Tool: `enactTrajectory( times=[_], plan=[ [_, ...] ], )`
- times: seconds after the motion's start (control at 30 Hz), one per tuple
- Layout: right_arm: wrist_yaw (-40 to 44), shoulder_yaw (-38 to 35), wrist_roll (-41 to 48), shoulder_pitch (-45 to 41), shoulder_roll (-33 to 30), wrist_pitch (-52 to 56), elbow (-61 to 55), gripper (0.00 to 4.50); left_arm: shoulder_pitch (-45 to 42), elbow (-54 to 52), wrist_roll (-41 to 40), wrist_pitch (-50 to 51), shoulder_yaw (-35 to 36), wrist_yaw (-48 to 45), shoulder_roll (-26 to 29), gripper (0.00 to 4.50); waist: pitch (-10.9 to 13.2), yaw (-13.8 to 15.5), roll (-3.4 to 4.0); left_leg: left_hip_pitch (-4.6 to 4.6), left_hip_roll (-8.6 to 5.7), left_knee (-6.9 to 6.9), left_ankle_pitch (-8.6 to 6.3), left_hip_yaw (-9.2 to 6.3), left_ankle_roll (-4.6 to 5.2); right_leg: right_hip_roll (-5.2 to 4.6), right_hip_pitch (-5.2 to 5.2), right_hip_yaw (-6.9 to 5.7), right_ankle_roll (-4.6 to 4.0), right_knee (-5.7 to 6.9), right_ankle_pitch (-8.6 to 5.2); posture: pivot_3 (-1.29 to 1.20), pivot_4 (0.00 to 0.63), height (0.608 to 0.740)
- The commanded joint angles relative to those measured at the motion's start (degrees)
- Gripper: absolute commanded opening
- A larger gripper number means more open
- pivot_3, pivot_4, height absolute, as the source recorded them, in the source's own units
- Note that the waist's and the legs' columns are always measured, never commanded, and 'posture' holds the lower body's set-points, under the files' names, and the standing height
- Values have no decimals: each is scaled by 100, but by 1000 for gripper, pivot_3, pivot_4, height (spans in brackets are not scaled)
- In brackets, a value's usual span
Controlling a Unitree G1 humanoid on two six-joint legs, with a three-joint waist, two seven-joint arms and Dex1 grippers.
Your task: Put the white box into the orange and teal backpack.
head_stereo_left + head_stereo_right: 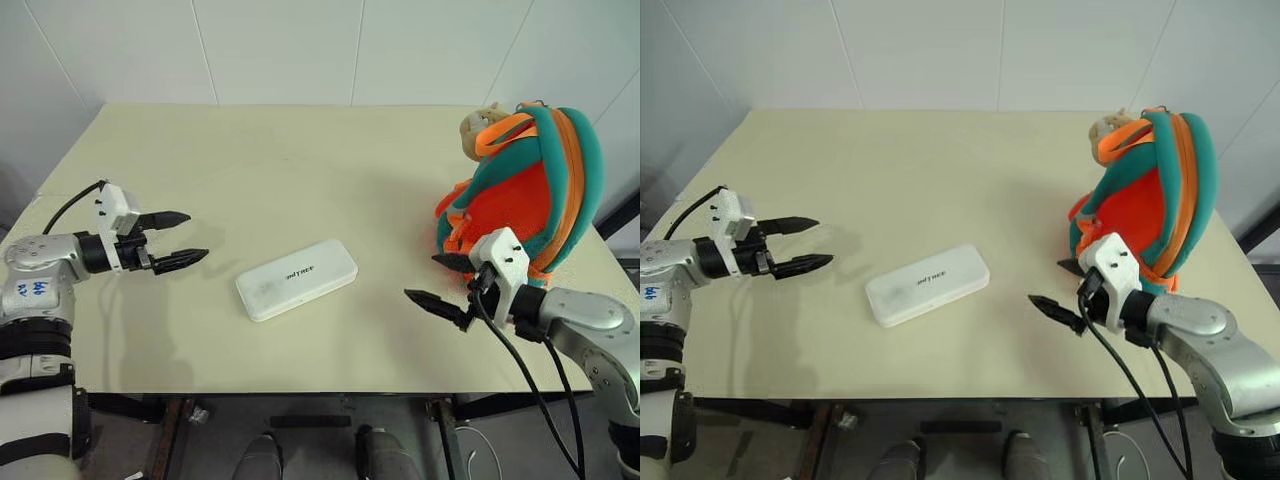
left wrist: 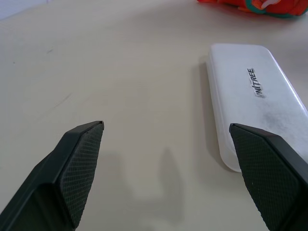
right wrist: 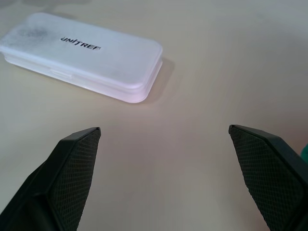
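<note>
Lying flat on the table (image 1: 300, 170), the white box (image 1: 297, 279); orange and teal backpack (image 1: 535, 185) well apart.

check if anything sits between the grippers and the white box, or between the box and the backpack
Nothing visible does. Bare table lies between the open left gripper and the white box, and between the open right gripper and the box. The stretch from the box to the orange and teal backpack holds nothing but the right gripper.
</note>
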Motion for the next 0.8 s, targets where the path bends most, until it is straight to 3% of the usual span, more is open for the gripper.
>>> enactTrajectory(
  times=[0.03, 0.47, 0.5, 0.6, 0.8],
  plan=[
    [-115, -214, 91, -20, 21, 8, -247, 4500, -249, 82, 85, -215, 9, 112, -21, 4477, 0, -20, 0, 1, 0, 0, 0, 0, 0, 0, 0, 0, 0, 0, 0, 0, 150, 740],
    [-478, 95, -60, -436, 208, 80, -60, 4500, -284, 123, 91, -187, -13, 106, -137, 4477, 0, -13, -1, 2, 0, 1, 0, 0, 0, 0, 1, 0, -2, 0, -1, 0, 150, 740],
    [-546, 150, -115, -477, 227, 107, -64, 4500, -278, 135, 113, -289, 7, 163, -129, 4294, 0, -13, 0, 2, 0, 1, 0, 0, 0, 0, 0, 0, -2, 0, -1, 0, 150, 740],
    [-545, 439, -212, -673, 261, 156, -78, 3884, -321, 370, 202, -552, 21, 239, -67, 3596, 0, -19, 0, 1, 0, 1, 0, 1, 0, -1, 0, 0, -1, 1, 0, 0, 150, 740],
    [-612, 669, -351, -1084, 420, 123, 288, 1805, -53, -40, 70, 30, -6, 182, 11, 1661, 0, -26, -1, 1, 0, 0, 0, 1, -1, 0, 0, 1, -1, 1, 0, 0, 150, 740]
  ],
)
